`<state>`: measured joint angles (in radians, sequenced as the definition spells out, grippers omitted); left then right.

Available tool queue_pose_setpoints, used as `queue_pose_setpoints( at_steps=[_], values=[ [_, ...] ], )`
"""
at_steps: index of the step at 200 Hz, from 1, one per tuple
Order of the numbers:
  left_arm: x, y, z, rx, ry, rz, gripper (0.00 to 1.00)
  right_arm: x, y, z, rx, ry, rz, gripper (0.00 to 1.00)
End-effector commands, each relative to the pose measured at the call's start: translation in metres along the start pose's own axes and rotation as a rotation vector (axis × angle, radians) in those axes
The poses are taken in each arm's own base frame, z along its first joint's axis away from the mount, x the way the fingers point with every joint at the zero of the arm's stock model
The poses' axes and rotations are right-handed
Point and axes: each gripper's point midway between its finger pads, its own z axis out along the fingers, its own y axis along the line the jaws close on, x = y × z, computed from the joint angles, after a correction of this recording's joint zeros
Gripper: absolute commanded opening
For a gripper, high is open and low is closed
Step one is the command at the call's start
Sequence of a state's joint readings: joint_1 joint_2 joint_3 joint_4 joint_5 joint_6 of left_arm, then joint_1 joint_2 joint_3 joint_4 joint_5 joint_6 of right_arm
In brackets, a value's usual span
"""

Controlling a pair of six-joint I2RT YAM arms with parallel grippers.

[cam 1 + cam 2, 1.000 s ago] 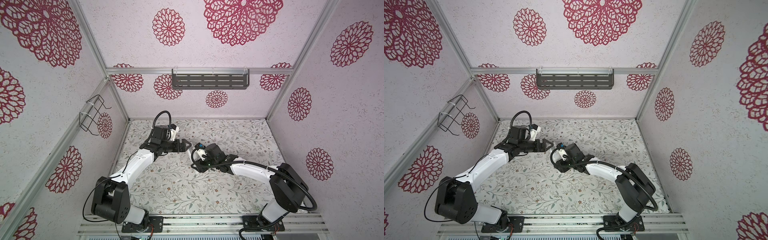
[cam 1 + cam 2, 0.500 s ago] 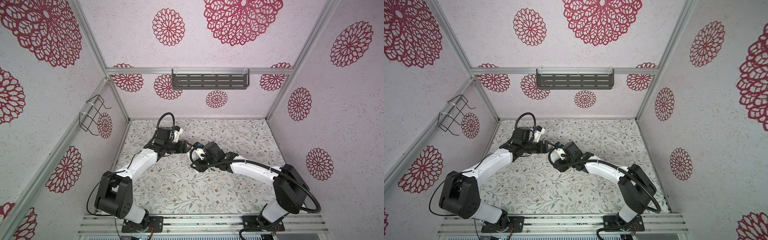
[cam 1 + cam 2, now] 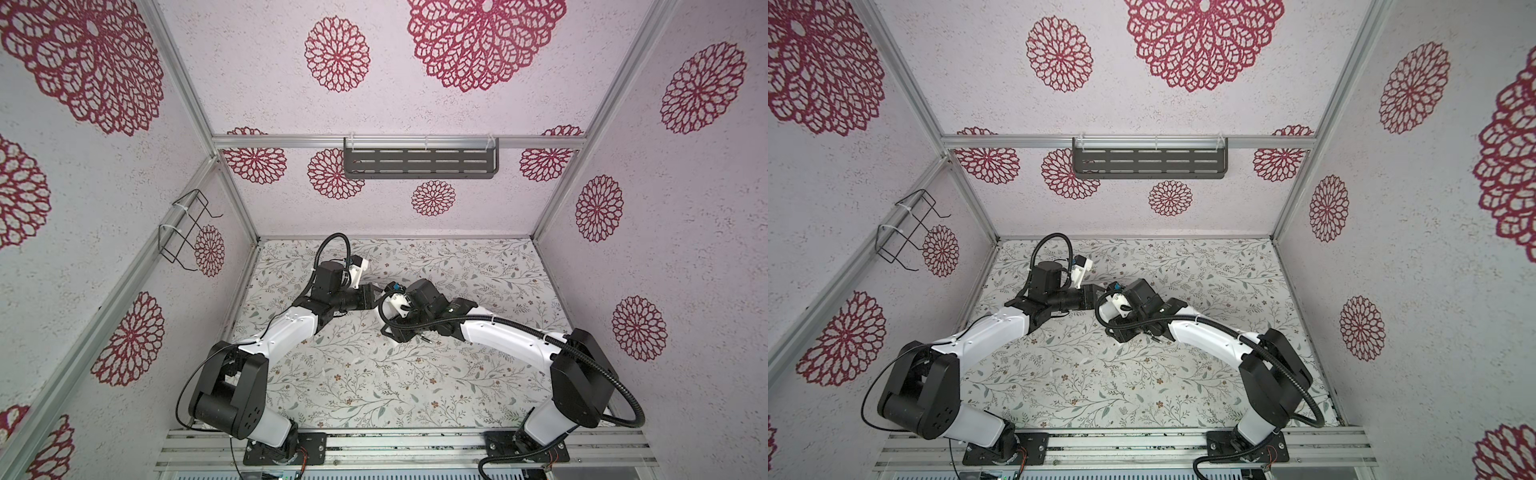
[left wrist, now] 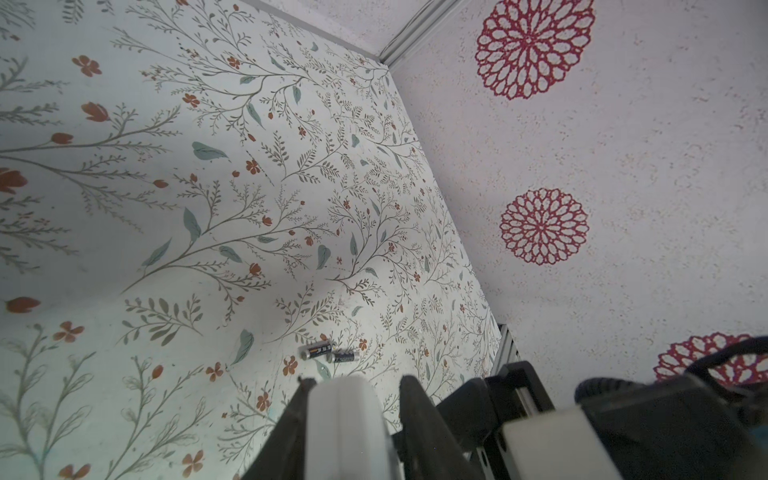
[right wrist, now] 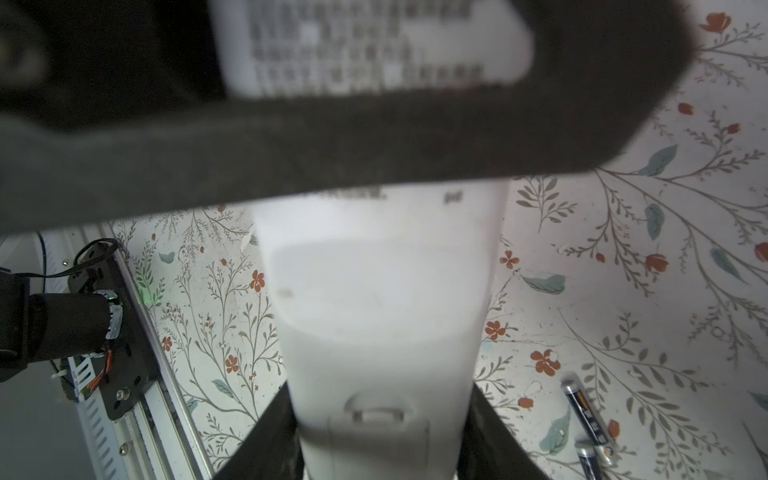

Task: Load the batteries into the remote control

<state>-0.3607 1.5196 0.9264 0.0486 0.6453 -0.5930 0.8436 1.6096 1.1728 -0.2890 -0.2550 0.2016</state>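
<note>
Between the fingers of the right gripper (image 5: 380, 390) the remote (image 5: 374, 291) is held, apparently raised off the table (image 4: 166, 208). It is clamped across its width at the end bearing the latch (image 5: 377, 414). The plain back is turned to the right wrist camera, and the cover is judged closed.

Opposite the right gripper, the left gripper (image 4: 357, 380) is set about the remote's far end with jaws narrow. One finger (image 5: 332, 137) lies across the body, but it cannot be told whether both pads bear on it.

Just beside the right gripper, down on the table, the batteries (image 4: 328, 353) lie close together, touching or nearly so.

The remote is judged light, stiff and smooth, so likely to slip under a side pinch. It is best taken across the long edges, clear of the cover. The batteries are judged small, hard and prone to roll, and are best pinched mid-barrel, across the diameter.
</note>
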Motion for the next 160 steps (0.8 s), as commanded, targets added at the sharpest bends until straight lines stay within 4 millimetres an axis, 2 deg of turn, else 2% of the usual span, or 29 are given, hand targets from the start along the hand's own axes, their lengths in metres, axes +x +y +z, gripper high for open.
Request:
queue_pose_setpoints(
  at_steps=[1,28,61,75,82,113,150,160],
  values=[
    [-0.006,-0.004,-0.003,0.014,-0.042,0.010,0.28,-0.029,0.013,-0.016,-0.021,-0.083,-0.041,0.28],
    [-0.006,-0.002,-0.004,0.007,-0.051,0.009,0.16,-0.032,0.011,-0.014,-0.009,-0.092,-0.026,0.28],
    [-0.006,-0.002,-0.005,0.003,-0.056,0.003,0.12,-0.037,0.007,-0.016,0.015,-0.130,-0.004,0.28],
    [-0.006,-0.002,-0.006,0.001,-0.056,-0.001,0.00,-0.039,0.007,-0.018,0.017,-0.151,0.002,0.30],
    [-0.007,-0.002,-0.007,0.003,-0.059,-0.002,0.00,-0.041,0.008,-0.019,0.012,-0.162,0.000,0.32],
    [-0.011,0.001,-0.013,0.003,-0.070,-0.007,0.00,-0.042,0.013,-0.026,-0.014,-0.189,-0.010,0.45],
    [-0.020,0.009,-0.030,0.012,-0.091,-0.034,0.00,-0.039,0.028,-0.044,-0.091,-0.226,-0.072,0.75],
    [-0.023,0.010,-0.035,0.007,-0.095,-0.036,0.00,-0.036,0.029,-0.050,-0.108,-0.231,-0.082,0.79]
  ],
)
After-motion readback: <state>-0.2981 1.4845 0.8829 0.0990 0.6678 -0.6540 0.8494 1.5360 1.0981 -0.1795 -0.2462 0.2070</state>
